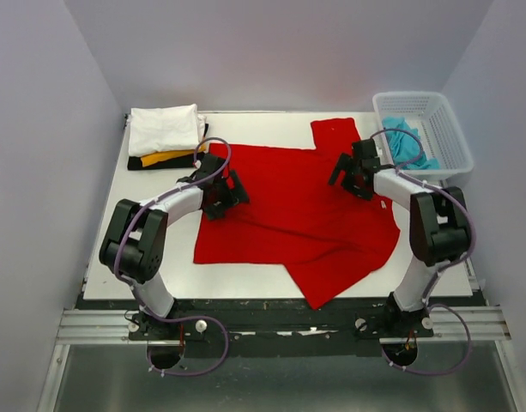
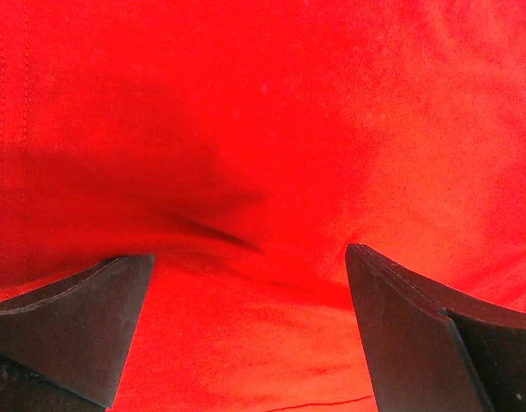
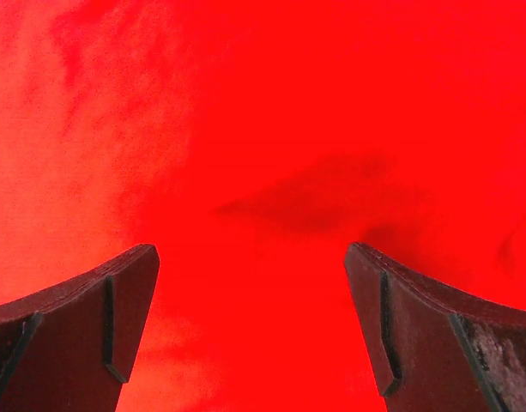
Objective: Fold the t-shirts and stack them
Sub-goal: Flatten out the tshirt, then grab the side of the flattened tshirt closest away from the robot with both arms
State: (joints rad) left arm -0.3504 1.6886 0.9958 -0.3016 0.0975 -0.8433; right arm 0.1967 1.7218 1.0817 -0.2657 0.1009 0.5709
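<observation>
The tabletop (image 1: 237, 281) is mostly taken up by the red t-shirt (image 1: 297, 206). It lies spread and rumpled across the middle, one sleeve pointing to the far edge and its near right corner reaching the front edge, where it seems to hang slightly over. That corner looks the likeliest trouble: a drag toward the arms could pull more cloth off the front, and its weight might carry the rest after it. The basket (image 1: 447, 129) sits at the far right corner, just beside the right arm (image 1: 400, 189), so a wide outward swing could knock it or snag the turquoise t-shirt (image 1: 408, 146) lying inside it. At the far left corner is the folded pile, a white t-shirt (image 1: 164, 129) over a yellow-orange one (image 1: 166, 158) and a black one (image 1: 136, 163). It lies just beside the red shirt's far left corner and near the left arm (image 1: 172, 206), and a fold swept that way could shove it askew. Bare room is down the left strip and along the front left, while the right side is tight. The left jaws and right jaws both stand wide apart over flat red cloth, holding nothing, and a careless pinch might bunch several layers.
</observation>
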